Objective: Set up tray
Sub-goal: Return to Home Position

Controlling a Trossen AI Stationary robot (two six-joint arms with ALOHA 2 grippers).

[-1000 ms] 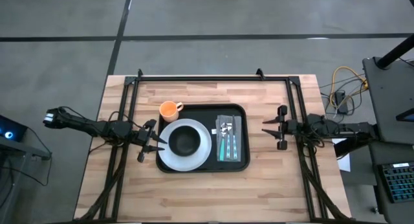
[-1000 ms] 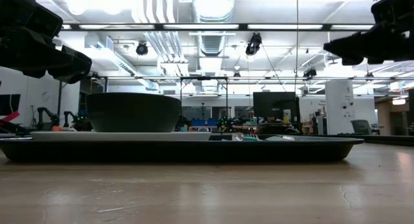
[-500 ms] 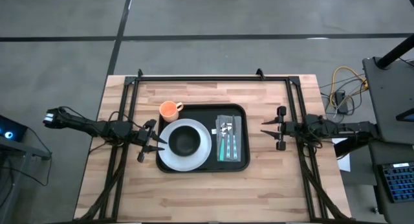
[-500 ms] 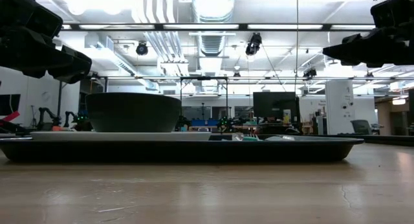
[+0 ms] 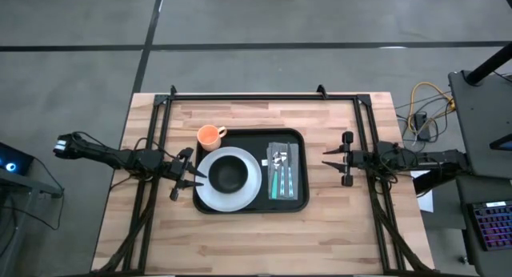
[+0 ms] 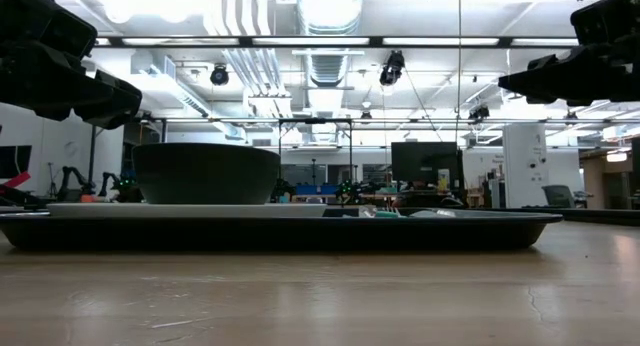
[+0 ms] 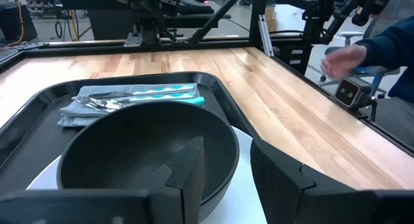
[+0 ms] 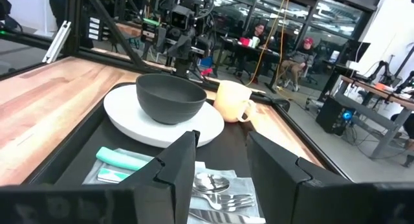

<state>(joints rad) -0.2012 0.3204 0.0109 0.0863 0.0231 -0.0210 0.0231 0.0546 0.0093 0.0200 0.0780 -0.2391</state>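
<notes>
Black and low-rimmed, one tray (image 5: 250, 138) lies flat in the middle of the pale wooden tabletop (image 5: 240, 237), its long sides running left to right. On its left half sits one white plate (image 5: 206, 193), and in the middle of the plate stands one dark round bowl (image 5: 229, 174). On the right half lies one grey folded napkin (image 5: 282, 153), and across it three pieces of cutlery (image 5: 280, 181) lie side by side, steel ends toward the far edge and teal handles toward the near one. One orange cup (image 5: 210, 136) stands at the tray's far left corner, close to the plate, though I cannot tell whether it is inside the rim or just off it.

Two arms reach in from opposite sides, both raised clear of the tabletop. The left gripper (image 5: 194, 175) hangs over the plate's left edge, pointing at the bowl; it holds nothing, and its fingers stand a narrow gap apart. The right gripper (image 5: 328, 162) hangs over bare wood just right of the tray. It too is empty, with its fingers narrowly parted.

Beyond the tabletop, the left wrist view catches one person's hand (image 7: 343, 59) and a blue sleeve.
</notes>
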